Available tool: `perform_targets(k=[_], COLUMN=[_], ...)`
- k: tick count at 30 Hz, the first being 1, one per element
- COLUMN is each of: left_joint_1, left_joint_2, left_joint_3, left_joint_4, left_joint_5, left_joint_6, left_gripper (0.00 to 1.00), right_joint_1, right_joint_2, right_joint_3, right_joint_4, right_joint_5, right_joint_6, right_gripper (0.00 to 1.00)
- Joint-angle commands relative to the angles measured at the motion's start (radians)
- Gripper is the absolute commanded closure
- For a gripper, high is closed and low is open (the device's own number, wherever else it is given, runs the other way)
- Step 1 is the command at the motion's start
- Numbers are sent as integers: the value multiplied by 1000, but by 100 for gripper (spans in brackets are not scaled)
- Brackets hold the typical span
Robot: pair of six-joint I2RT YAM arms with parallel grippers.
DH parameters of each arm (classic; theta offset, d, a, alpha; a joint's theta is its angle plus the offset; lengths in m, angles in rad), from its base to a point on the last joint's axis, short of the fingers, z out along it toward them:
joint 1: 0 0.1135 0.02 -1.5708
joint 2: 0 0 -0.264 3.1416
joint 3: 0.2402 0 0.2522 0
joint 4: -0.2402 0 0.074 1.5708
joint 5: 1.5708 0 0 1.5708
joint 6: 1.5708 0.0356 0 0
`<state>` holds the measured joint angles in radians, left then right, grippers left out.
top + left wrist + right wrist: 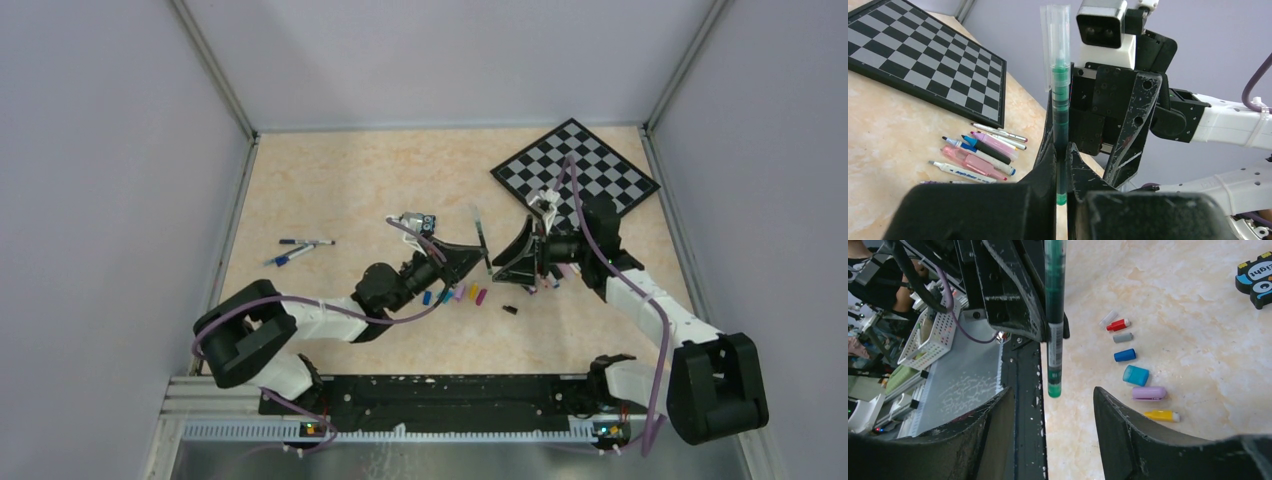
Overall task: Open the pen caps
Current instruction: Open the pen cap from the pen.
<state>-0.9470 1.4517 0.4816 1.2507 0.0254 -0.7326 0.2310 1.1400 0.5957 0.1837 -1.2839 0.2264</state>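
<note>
Clamping green pen in left hand, right hand apart; clear cap looks light, slick, thin-walled, so pinch its base.

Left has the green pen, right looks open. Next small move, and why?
Probably ease the right gripper forward so its fingers straddle the pen's green barrel end. The left gripper is shut on the green pen, the cap is on, and in the right wrist view the pen's end sits just short of the open gap.
</note>
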Motion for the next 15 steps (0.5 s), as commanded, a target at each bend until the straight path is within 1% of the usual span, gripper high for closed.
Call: perform_targets(k=[1,7,10,11,12,15], left_joint_1=[-33,-65,-75,-78,-79,-83], left_joint_2=[31,74,89,91,91,93], left_joint_3=[44,67,77,79,80,76], left_joint_4=[106,128,137,138,138,137], left_joint_5=[-66,-72,-73,-73,-74,-74], left_joint_6=[31,30,31,32,32,29], left_gripper=[100,100,100,100,100,100], right_joint_1=[13,33,36,36,36,37], right_joint_2=[0,10,13,14,14,14], right_joint_3=[9,6,9,10,10,13], right_joint_4=[79,92,97,97,102,107], right_joint_5=[16,25,29,28,25,19], right_joint_6=[54,65,66,66,65,56], right_gripper=[42,45,52,56,63,93])
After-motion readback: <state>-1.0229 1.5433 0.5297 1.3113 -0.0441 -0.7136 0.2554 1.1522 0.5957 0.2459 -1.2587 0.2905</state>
